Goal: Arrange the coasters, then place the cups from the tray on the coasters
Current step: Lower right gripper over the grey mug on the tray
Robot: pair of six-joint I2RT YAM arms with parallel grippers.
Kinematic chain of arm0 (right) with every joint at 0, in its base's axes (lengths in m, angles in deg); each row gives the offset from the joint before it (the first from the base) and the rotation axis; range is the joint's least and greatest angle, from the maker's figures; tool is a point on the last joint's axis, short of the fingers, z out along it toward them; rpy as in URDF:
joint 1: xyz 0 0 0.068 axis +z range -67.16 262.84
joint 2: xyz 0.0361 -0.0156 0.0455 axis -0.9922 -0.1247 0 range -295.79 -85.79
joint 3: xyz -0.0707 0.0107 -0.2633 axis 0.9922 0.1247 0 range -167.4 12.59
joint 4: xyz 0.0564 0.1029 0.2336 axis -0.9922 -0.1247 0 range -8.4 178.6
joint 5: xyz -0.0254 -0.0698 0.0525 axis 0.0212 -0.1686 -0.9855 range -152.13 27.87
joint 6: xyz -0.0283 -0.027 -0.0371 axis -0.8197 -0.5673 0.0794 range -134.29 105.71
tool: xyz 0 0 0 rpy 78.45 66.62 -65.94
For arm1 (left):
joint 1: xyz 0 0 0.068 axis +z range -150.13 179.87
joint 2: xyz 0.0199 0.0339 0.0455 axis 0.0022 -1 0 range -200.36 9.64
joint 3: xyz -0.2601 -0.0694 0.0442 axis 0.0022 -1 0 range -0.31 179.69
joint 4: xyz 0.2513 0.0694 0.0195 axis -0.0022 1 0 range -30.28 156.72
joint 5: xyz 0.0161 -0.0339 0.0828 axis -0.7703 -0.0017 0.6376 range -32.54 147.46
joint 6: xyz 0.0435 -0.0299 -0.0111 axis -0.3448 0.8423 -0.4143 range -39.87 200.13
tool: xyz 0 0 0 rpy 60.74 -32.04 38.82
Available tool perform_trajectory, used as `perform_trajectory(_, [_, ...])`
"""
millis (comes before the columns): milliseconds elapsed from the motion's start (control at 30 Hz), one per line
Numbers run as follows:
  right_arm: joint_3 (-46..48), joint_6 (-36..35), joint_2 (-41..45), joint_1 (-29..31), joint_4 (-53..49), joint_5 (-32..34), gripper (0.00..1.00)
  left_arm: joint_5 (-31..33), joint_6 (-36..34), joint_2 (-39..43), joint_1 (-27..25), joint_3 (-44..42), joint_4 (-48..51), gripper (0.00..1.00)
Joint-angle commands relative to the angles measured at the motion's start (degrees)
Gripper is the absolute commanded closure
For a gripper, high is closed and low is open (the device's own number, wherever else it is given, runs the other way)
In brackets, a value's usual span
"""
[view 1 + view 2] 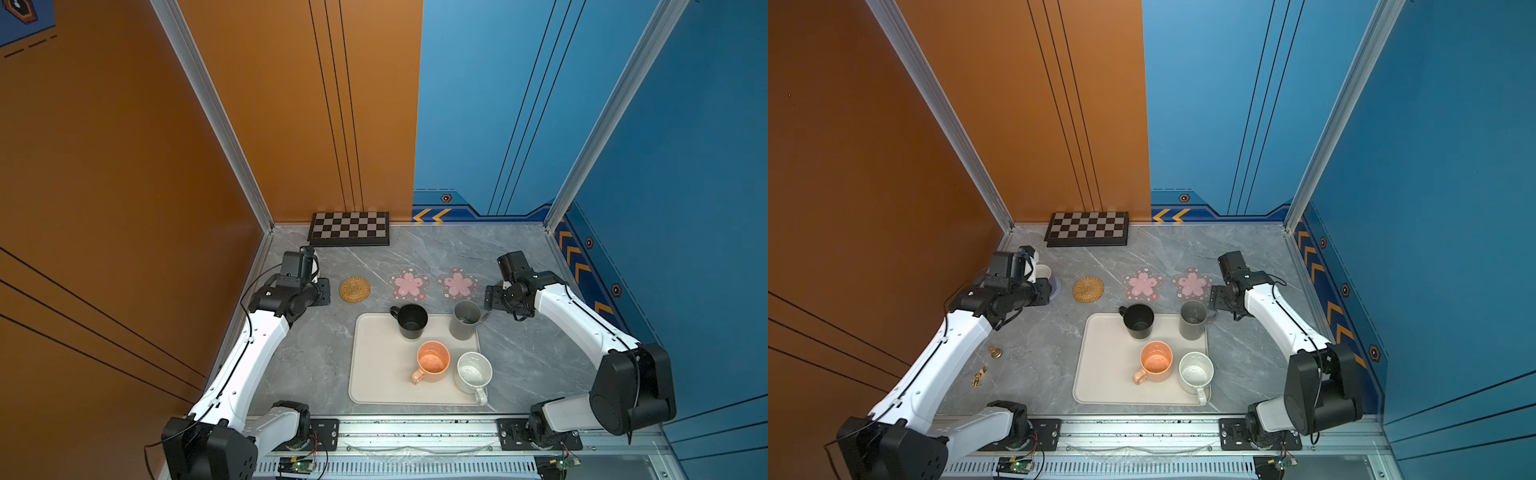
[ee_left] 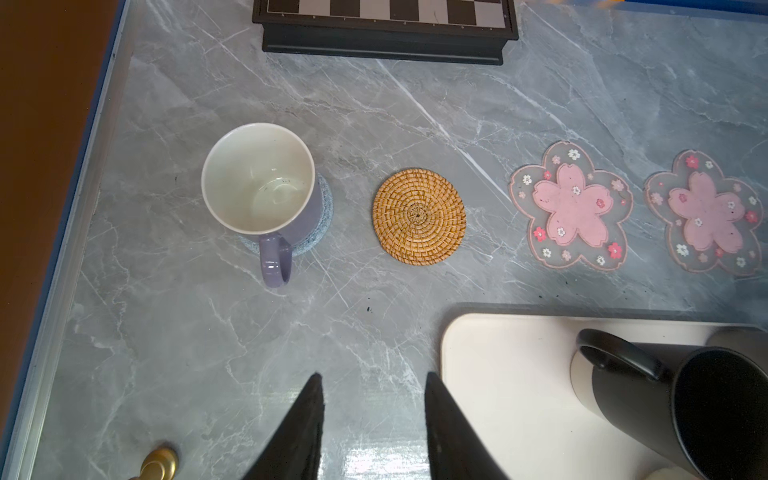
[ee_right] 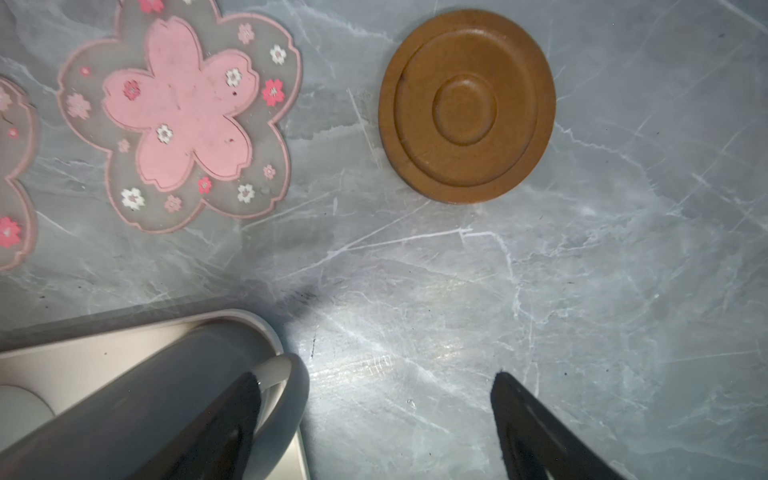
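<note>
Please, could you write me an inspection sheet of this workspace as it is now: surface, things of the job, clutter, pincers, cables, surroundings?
Surface: grey marble table, no spill seen.
Job's things: lavender cup stands on the pale-blue coaster. The rattan coaster, pink flower coaster, second pink flower coaster and wooden coaster are bare. The black cup, grey cup, orange cup and white cup stand upright on the tray.
Clutter: chequered board at the back wall; small brass piece and small figure near the left arm.
Grippers: left pincer open, empty; right pincer open, one finger at the grey cup's handle.
Cables: black cable loops beside the left arm.
Surroundings: orange wall, blue wall.
</note>
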Motion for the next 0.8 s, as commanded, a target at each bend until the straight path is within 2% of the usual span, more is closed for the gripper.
perform_trajectory(0, [1.1, 1.1, 0.4, 0.8, -2.7, 1.4, 0.11, 2.1, 0.2, -0.5, -1.5, 2.1, 1.9, 0.58])
perform_trajectory(767, [8.4, 5.9, 10.6, 8.4, -7.0, 1.6, 0.11, 2.1, -0.8, 1.5, -4.6, 1.0, 2.0, 0.58])
